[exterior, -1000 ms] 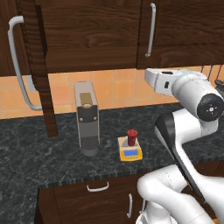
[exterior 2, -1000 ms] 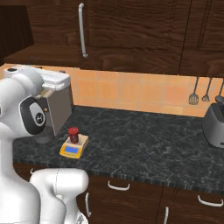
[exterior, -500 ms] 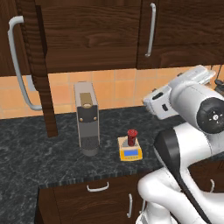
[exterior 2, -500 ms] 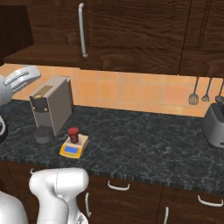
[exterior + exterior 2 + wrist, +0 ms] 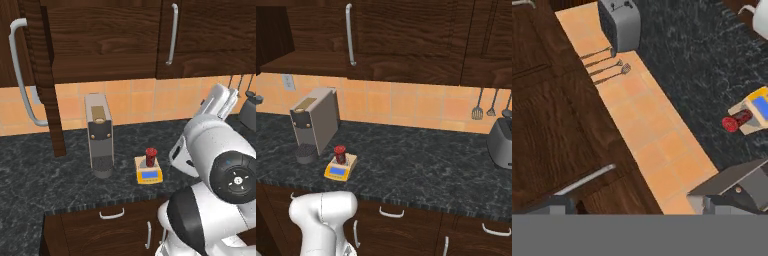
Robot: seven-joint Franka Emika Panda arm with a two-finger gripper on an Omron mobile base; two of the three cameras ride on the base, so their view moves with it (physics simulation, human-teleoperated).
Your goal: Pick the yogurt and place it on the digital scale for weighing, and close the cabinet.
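With the yogurt on the digital scale, we judged the open cabinet door best pushed squarely; finger spread indeterminable.

open cabinet door juts over counter | coffee machine seemingly just beside

No text, label, brand or number can be read; the digital scale display strip is a blank blue.
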